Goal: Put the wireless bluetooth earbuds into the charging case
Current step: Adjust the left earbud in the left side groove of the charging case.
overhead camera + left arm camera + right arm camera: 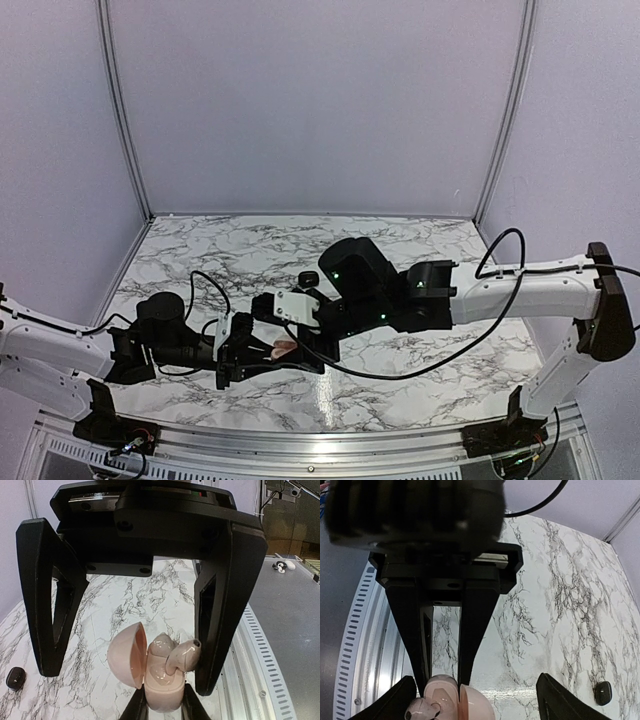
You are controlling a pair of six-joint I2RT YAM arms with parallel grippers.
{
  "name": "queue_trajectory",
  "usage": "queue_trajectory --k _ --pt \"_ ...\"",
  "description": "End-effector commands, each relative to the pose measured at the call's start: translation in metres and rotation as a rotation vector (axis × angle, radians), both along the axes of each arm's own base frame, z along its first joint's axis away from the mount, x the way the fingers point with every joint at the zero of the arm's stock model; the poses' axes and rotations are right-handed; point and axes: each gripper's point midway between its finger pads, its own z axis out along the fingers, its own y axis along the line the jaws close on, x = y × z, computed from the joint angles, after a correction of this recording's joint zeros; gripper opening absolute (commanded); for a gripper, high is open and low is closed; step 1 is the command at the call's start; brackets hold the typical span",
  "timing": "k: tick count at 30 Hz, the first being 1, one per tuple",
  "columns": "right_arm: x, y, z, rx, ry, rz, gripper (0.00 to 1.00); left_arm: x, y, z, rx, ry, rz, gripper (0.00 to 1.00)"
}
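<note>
- Pale pink plastic: we see the charging case (160, 692) over the marble table (125, 600), its lid (127, 655) swung open to one side.
- The left gripper (162, 707) pinches the case body, its two fingertips pressed onto opposite sides.
- The right gripper (477, 700) has its jaws spread wide, one finger on each side of the case, and does not clamp it.
- One pink earbud (184, 655) lies tilted in a well and partly sticks out. Its stem end is against or just beside one right-gripper finger (220, 630); we cannot tell which.
- A second rounded pink shape (160, 644) sits in the other well; we cannot tell whether it is an earbud.
- A small black lump (16, 677) rests on the table, well apart from the case.
</note>
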Motion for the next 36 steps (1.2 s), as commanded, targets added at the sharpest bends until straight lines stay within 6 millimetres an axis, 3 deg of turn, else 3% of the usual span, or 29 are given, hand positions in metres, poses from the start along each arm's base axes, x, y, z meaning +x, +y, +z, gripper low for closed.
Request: queue_trajectory --k 1,22,29,36 --pt "0.011 0.013 0.026 0.078 -0.019 -0.015 0.83 -0.003 -0.007 0.021 -0.055 -0.037 -0.039 0.00" --pt "0.027 0.007 0.037 0.173 0.132 -0.014 0.83 -0.007 -0.005 0.033 -0.085 -0.054 -0.052 0.00" --pt "0.019 0.007 0.027 0.151 0.170 0.024 0.83 -0.006 -0.005 0.034 -0.087 -0.058 -0.046 0.00" --pt "0.009 0.003 0.032 0.167 0.176 0.068 0.82 -0.004 -0.003 0.033 -0.087 -0.066 -0.028 0.00"
